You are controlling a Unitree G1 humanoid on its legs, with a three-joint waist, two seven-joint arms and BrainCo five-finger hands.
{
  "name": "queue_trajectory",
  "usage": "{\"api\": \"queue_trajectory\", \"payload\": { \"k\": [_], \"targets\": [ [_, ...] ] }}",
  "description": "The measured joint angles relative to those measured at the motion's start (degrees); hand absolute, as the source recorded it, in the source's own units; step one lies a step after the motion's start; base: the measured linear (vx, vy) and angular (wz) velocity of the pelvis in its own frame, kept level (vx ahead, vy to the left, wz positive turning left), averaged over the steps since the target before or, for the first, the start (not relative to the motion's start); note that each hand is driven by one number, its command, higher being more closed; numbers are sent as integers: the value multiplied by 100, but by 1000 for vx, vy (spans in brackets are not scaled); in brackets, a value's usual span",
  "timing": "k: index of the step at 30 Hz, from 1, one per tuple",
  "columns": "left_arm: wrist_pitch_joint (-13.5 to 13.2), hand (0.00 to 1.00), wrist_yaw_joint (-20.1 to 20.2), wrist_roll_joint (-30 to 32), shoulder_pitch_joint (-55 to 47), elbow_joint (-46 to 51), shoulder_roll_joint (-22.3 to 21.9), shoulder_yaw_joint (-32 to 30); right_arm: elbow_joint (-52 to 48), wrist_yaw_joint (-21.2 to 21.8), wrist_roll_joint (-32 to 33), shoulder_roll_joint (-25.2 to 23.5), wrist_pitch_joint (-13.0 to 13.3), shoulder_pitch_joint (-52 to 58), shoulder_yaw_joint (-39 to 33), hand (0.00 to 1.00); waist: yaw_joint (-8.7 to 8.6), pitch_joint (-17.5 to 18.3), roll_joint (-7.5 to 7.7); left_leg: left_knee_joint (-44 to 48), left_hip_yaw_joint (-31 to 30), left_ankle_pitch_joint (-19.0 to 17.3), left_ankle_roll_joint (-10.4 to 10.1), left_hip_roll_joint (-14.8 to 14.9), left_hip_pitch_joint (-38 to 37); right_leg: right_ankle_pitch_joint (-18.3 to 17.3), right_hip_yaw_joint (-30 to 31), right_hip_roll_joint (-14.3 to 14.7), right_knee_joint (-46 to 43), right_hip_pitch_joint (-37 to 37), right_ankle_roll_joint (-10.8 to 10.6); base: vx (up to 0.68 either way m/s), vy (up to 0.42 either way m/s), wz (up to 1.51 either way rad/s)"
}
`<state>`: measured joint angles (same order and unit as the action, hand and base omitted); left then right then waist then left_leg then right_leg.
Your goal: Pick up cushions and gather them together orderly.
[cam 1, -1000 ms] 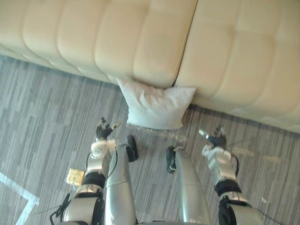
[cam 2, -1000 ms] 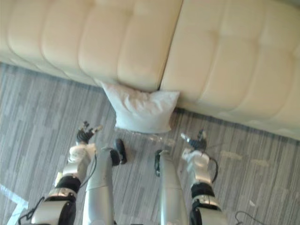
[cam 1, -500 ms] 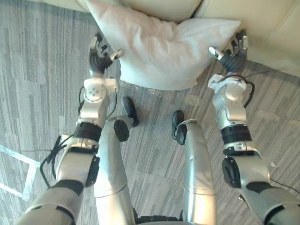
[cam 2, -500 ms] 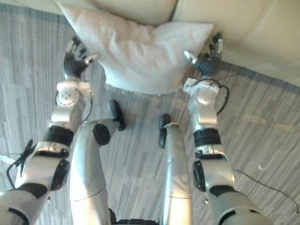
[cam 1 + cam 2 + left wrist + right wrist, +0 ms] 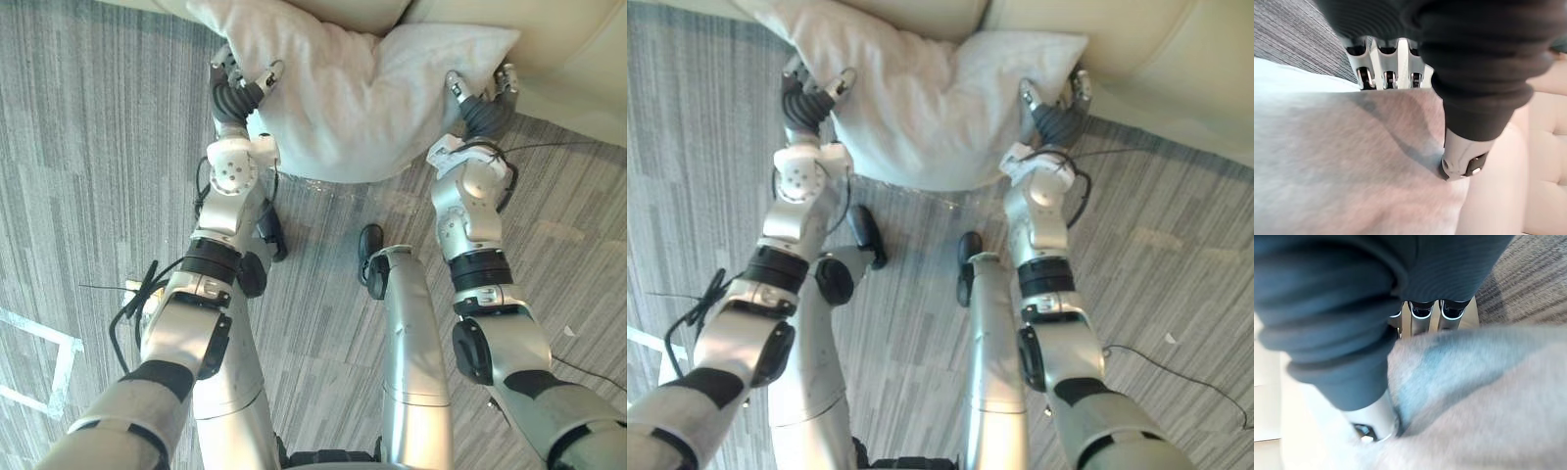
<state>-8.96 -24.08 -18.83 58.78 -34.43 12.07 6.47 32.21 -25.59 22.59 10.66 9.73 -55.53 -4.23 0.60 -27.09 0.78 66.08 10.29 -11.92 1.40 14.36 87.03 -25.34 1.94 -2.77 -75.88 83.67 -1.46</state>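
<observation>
A white cushion (image 5: 353, 88) lies on the grey carpet, leaning against the front of the cream sofa (image 5: 578, 49). My left hand (image 5: 235, 93) holds its left side, thumb on top and fingers tucked beneath the fabric. My right hand (image 5: 480, 110) grips the right corner the same way. In the left wrist view the thumb (image 5: 1464, 156) presses a dent into the cushion (image 5: 1352, 161), with the fingers (image 5: 1386, 63) behind it. In the right wrist view the thumb (image 5: 1376, 423) digs into the cushion (image 5: 1474, 396), opposite the fingers (image 5: 1422, 313).
The sofa's tufted front runs along the far side, right behind the cushion. Grey striped carpet (image 5: 88, 147) spreads to both sides. A white tape line (image 5: 44, 338) marks the floor at the near left.
The camera has dipped closer to the cushion. Both hands have reached forward and down from in front of the cushion and curled their fingers and thumbs onto its two sides.
</observation>
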Motion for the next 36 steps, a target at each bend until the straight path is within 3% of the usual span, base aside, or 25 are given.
{"api": "queue_trajectory", "payload": {
  "k": [6,8,10,19,28,34,36],
  "targets": [
    [-177,100,-77,-50,-361,834,-209,1,-922,105,26,-230,151,604,3,100,-15,10,15,-471,-29,89,-92,-7,-828,81,-134,7,498,-861,77,0,0,0],
    [-333,100,-68,-49,-824,1110,-424,28,-1077,205,33,-354,292,1062,5,100,-21,415,25,-831,6,150,-138,-36,-1058,162,-157,20,875,-1082,83,89,-9,-2],
    [-453,100,-60,-47,-1129,1312,-557,78,-1315,256,-3,-442,349,1383,9,100,-31,414,26,-1110,24,222,-174,-68,-1483,224,-184,25,1179,-1509,94,122,-8,1],
    [-500,100,106,-34,-3302,2532,-994,791,-2770,353,-267,-777,392,3842,207,100,-79,471,55,-2654,238,301,-305,-295,-4216,497,-306,-52,2940,-4263,-51,126,8,-3],
    [-689,100,634,-40,-5570,3652,-996,1100,-4348,974,-741,-833,391,6194,566,100,-75,1426,139,-3831,818,195,-271,-398,-6327,972,-76,-73,4880,-6432,-281,138,86,-21],
    [-691,100,831,-156,-6169,3773,-997,1101,-4395,1095,-1132,-827,383,6575,681,100,-49,1768,96,-3646,1141,-248,-292,-270,-6735,1077,294,5,5071,-6804,-350,65,94,-42],
    [-646,100,833,-164,-6188,3709,-990,1102,-4218,1100,-1150,-825,378,6552,678,100,-63,1766,88,-3488,1299,-400,-285,-189,-6881,1185,305,26,4219,-6463,-728,71,77,-36]
  ]
}}
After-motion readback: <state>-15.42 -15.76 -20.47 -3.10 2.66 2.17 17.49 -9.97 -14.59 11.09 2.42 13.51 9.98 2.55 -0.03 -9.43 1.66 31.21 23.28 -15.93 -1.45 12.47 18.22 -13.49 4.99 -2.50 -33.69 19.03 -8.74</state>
